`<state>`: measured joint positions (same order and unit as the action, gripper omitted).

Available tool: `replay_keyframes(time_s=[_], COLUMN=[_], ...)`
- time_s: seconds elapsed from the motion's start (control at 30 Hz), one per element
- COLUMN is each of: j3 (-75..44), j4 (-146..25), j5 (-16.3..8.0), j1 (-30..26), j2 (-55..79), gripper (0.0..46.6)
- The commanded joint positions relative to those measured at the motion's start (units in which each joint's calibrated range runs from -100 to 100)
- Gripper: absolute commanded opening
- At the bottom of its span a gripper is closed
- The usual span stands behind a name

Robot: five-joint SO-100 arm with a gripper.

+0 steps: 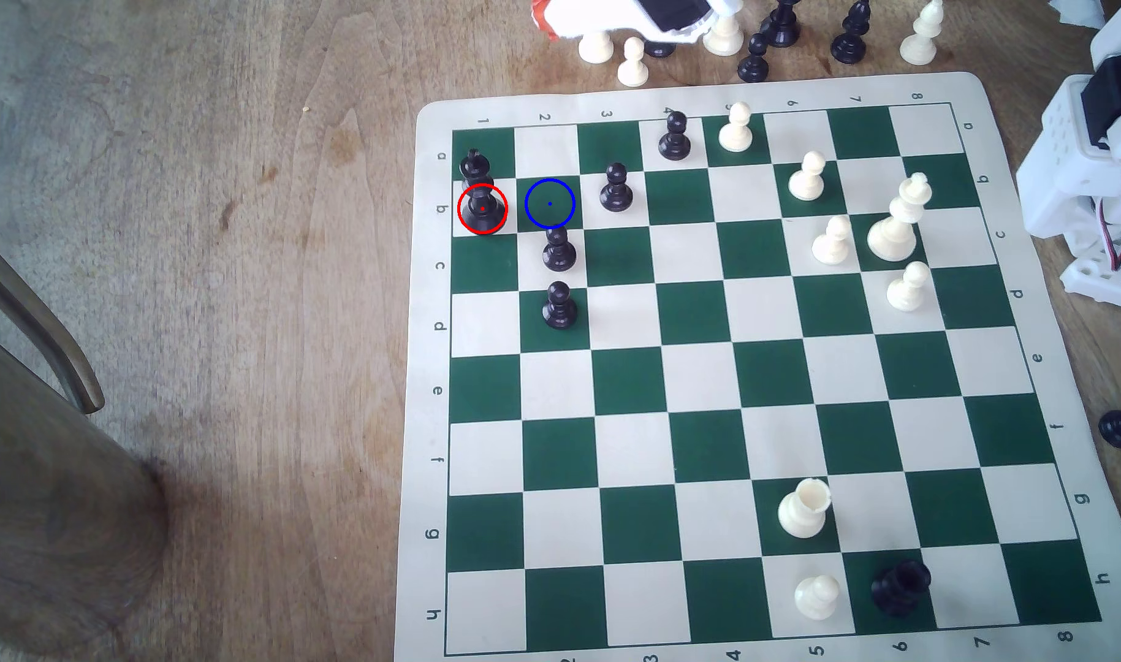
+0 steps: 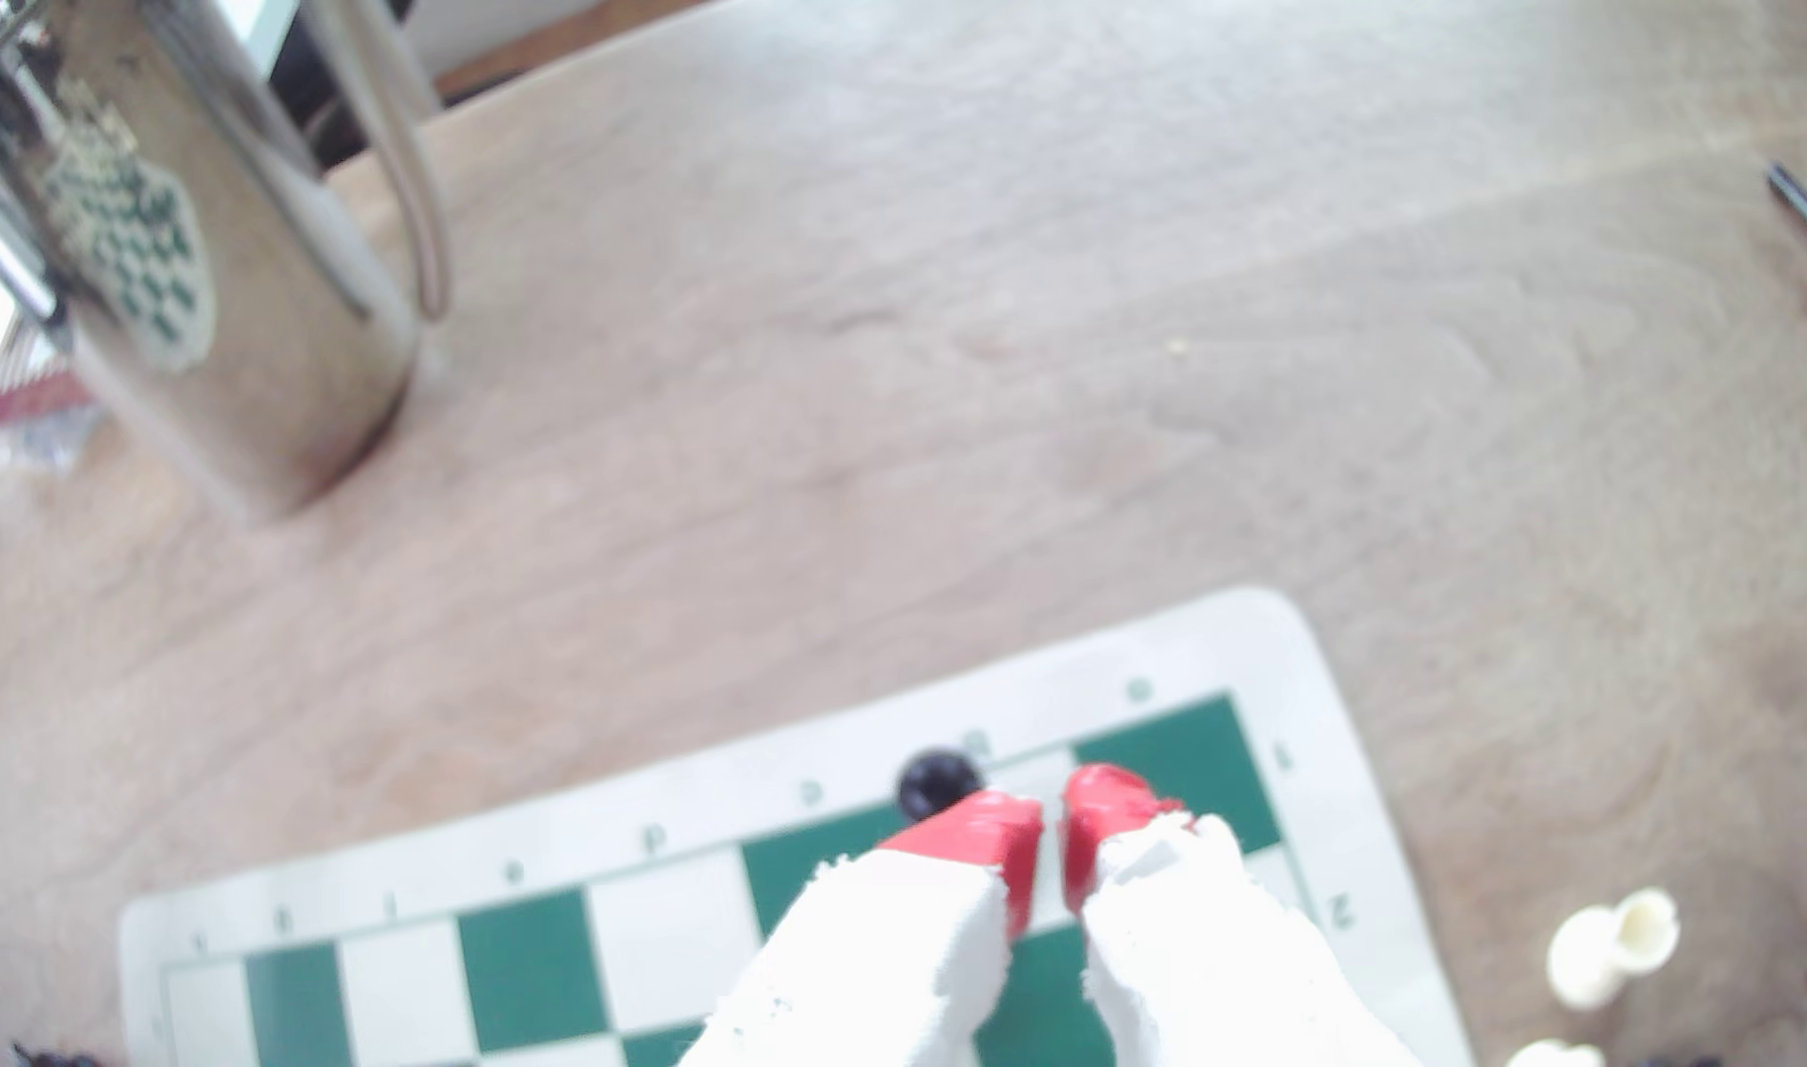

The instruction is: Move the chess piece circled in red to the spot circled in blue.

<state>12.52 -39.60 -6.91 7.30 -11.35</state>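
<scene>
The end effector (image 2: pixel 1051 821), red tips nearly clenched on nothing, hangs over the board's corner; the upright black king (image 1: pixel 481 197) stands just beyond them, beside the blue-ringed square (image 1: pixel 549 204).

We've got a steel mug (image 2: pixel 232 267) on the wooden table (image 1: pixel 226 254), left of the board (image 1: pixel 736 382) in the exterior view, and spare pieces (image 1: pixel 780 32) beyond its far edge.

On the green-and-white vinyl chess mat (image 1: pixel 1054 356) I count six black plastic chess pieces (image 1: pixel 559 305) and seven cream plastic chess pieces (image 1: pixel 805 508), plus one shiny steel mug (image 2: pixel 252 308) on the wooden surface (image 1: pixel 226 254).
</scene>
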Motion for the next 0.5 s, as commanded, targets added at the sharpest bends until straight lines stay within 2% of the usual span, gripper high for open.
replay_keyframes(time_s=[0.0,0.03,0.2,0.33,0.47], j3=[-7.2,-8.9,-14.2,-18.2,-21.3], j4=[-0.2,-0.2,0.1,-0.6,-0.6], j5=[0.6,0.3,0.4,1.3,1.6], j1=[-1.4,-2.0,-2.1,-0.9,-0.2], j2=[2.4,4.3,9.8,15.1,19.7], gripper=[9.0,11.9,18.8,20.0,18.4])
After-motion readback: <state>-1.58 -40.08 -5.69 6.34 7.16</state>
